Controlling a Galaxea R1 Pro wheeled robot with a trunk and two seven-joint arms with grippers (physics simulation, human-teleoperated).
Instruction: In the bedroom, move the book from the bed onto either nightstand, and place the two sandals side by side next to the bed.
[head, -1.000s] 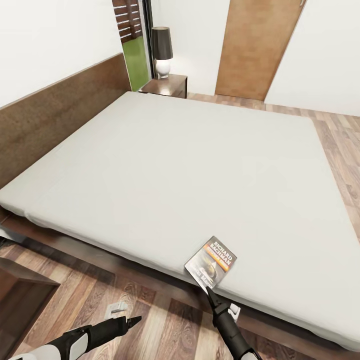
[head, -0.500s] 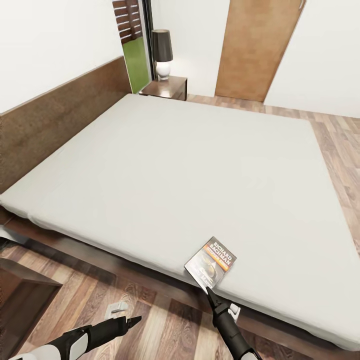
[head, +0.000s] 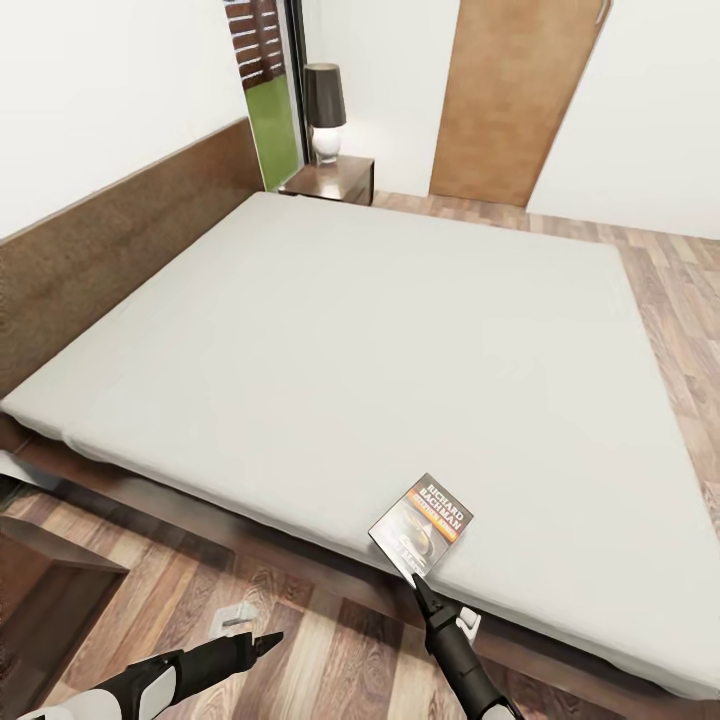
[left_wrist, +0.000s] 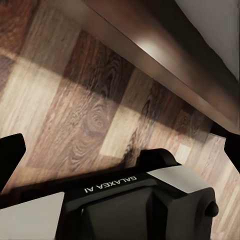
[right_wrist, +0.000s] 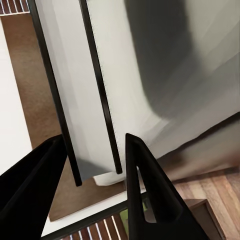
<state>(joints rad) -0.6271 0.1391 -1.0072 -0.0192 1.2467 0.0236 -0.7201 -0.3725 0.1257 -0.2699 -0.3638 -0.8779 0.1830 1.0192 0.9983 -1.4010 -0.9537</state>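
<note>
Bed (head: 350, 330): one large low rectangle; smooth, matte off-white mattress on a dark brown wooden frame, with a speckled brown headboard along the robot's left.
Floor (head: 300, 650): wood planks in mixed light and dark brown, with clear grain and knots in the left wrist view.
Book (head: 421, 526): one thin paperback with a glossy dark cover, an orange band and white lettering; it is at the right end effector, above the mattress right at the near edge.
Book in right wrist view (right_wrist: 82, 95): seen nearly edge-on as a pale slab with dark edges, its end lying between the two fingers.
Right end effector (head: 420, 585): black, tapered to a point; its tip meets the book's near corner from below the bed's edge. The two dark fingers (right_wrist: 145, 190) stand a narrow way apart with the book's edge between them; whether they press on it, I cannot tell.
Left end effector (head: 268, 640): black and pointed on a white and black arm, low over the floor, well apart from the book and to its left. In its own view the two fingertips (left_wrist: 10, 155) sit at opposite edges, spread wide, holding nothing.
Nightstands (head: 335, 178): two; one glossy reddish-brown cabinet at the far corner of the bed, far from both end effectors, and another brown one at the near left, close to the left arm.
Lamp (head: 325, 105): one, on the far nightstand; round white base, dark cylindrical shade.
Door (head: 510, 100): one plain brown panel in the white far wall.
Window (head: 272, 100): one tall strip showing green lawn, beside the lamp.
</note>
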